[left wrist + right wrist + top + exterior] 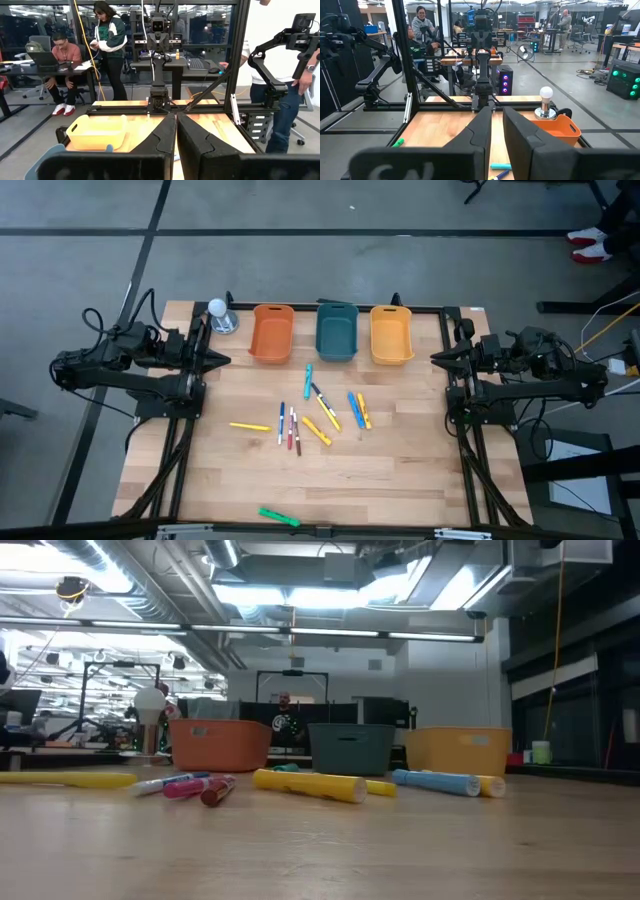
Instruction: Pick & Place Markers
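While the markers (300, 420) lie mid-desk (400, 470), the left hand (222, 361) and right hand (437, 359) sit at opposite edges, the left's fingers pressed together, the right's slightly apart.

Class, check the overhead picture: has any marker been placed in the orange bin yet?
No: the orange bin looks empty, and the markers lie loose on the table.

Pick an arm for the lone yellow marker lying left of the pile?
Left, probably. The yellow marker lies on the left side of the table, nearer the left gripper than the right gripper. Both arms wait at the table's edges, the left's jaws closed, the right's slightly open, both empty.
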